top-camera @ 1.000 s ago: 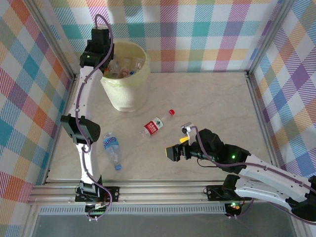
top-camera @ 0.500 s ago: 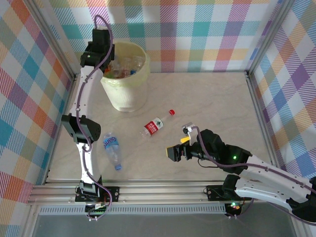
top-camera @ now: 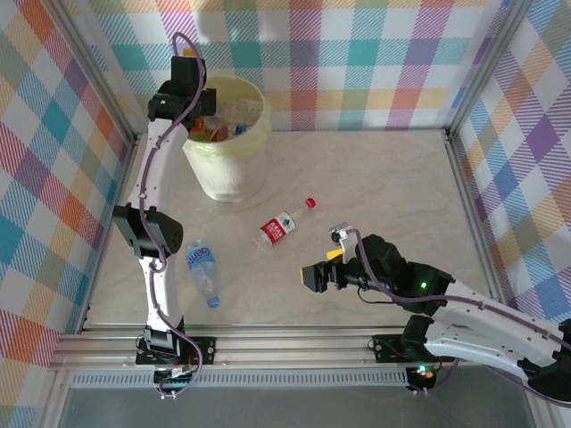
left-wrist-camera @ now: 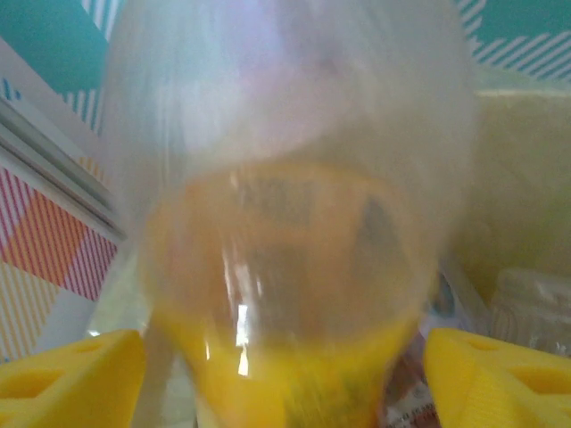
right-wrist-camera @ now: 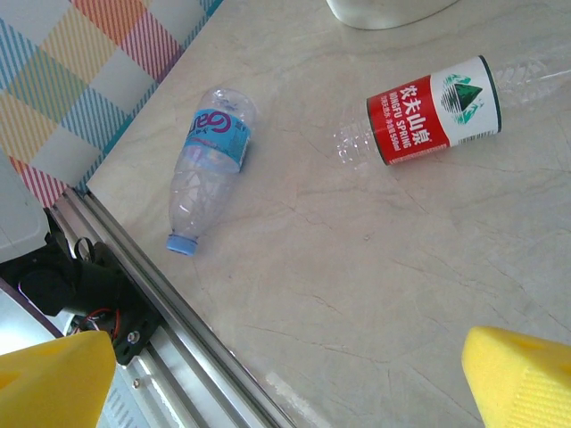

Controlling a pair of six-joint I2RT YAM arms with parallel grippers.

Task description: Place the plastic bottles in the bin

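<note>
My left gripper (top-camera: 190,111) hangs over the left rim of the pale-yellow bin (top-camera: 227,174). In the left wrist view its yellow fingers (left-wrist-camera: 71,370) stand wide, and a clear bottle with an orange label (left-wrist-camera: 285,250) is blurred between them, with the bin wall (left-wrist-camera: 526,178) behind it. Several bottles (top-camera: 230,119) lie inside the bin. On the table lie a red-labelled bottle (top-camera: 281,227) (right-wrist-camera: 433,111) and a blue-labelled bottle (top-camera: 203,266) (right-wrist-camera: 210,152). My right gripper (top-camera: 312,278) (right-wrist-camera: 290,357) hovers open to the right of both, holding nothing.
An aluminium rail (top-camera: 285,343) (right-wrist-camera: 169,312) runs along the table's near edge. Checked walls stand close round the table, and the bin stands in the far left corner. Bare marbled tabletop (top-camera: 375,178) stretches to the right of the bin.
My left gripper's fingers have spread apart over the bin and the orange-labelled bottle now blurs between them. The right arm and the two bottles on the table have not moved.
</note>
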